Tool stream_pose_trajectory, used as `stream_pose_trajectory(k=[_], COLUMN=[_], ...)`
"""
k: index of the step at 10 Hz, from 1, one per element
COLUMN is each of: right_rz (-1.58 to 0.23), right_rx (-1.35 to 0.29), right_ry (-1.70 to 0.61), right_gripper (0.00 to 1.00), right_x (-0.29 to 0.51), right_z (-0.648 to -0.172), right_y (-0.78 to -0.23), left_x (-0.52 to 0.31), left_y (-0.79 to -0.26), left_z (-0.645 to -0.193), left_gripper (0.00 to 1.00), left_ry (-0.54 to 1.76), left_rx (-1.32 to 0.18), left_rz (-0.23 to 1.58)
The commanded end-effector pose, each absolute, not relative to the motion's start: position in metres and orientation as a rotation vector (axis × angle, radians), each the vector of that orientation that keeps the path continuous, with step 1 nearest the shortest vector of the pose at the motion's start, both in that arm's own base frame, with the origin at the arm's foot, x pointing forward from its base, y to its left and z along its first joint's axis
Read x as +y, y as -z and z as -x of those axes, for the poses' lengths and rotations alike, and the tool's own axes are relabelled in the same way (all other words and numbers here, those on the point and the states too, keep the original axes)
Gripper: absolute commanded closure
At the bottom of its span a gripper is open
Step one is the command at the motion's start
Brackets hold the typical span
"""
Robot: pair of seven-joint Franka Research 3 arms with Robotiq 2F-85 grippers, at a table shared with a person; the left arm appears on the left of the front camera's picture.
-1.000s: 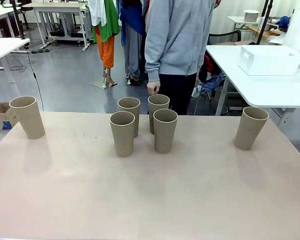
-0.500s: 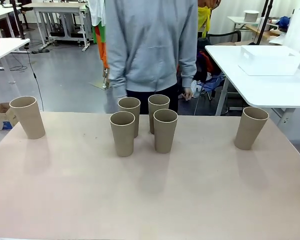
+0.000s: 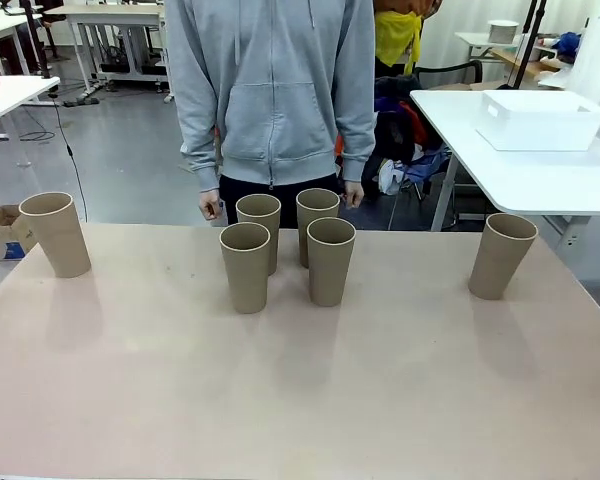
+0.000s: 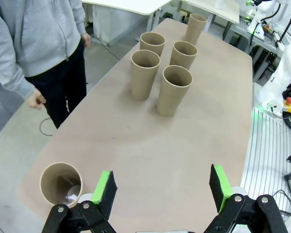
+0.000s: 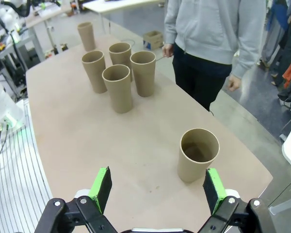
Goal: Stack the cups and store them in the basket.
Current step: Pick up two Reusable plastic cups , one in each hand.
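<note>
The left end effector (image 4: 161, 187) and right end effector (image 5: 156, 187) are held wide apart, empty, above the table (image 3: 280, 400). Six cups (image 3: 245, 268) are seen upright and unstacked: four clustered centrally, one at either end. Stacking is judged unstarted; a first cup must be grasped. The basket (image 3: 540, 122) is set beyond, on a neighbouring table (image 3: 540, 185).

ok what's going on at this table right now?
Nothing is being handled yet. Six tan cups stand upright and unstacked on the table: a cluster of four in the middle, one near the robot's left end, one near the right. The left gripper and right gripper are open and empty. The person stands at the far side, hands down. The white basket sits on a neighbouring table.
</note>
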State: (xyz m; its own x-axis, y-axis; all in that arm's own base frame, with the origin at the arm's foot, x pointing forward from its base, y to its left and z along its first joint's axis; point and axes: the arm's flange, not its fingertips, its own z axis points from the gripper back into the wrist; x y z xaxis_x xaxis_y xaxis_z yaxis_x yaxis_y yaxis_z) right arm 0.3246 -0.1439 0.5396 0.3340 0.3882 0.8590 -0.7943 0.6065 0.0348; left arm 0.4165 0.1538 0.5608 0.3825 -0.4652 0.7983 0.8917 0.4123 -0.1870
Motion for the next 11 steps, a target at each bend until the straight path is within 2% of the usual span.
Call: stream_pose_trajectory(k=[1,11], right_rz=[-0.5,-0.5], right_rx=[-0.967,-0.967], right_ry=[-0.836,-0.836], right_gripper=[0.0,0.0], right_x=[-0.1455,-0.1455], right_z=[-0.3275,-0.3275], right_y=[-0.5407,-0.5407], left_x=[0.1542,0.1542], left_y=[-0.5623,-0.5623], left_z=[-0.4162,-0.4162], left_gripper=[0.0,0.0], left_ry=[0.962,0.962], left_rx=[-0.742,-0.742], left_rz=[0.697,0.697])
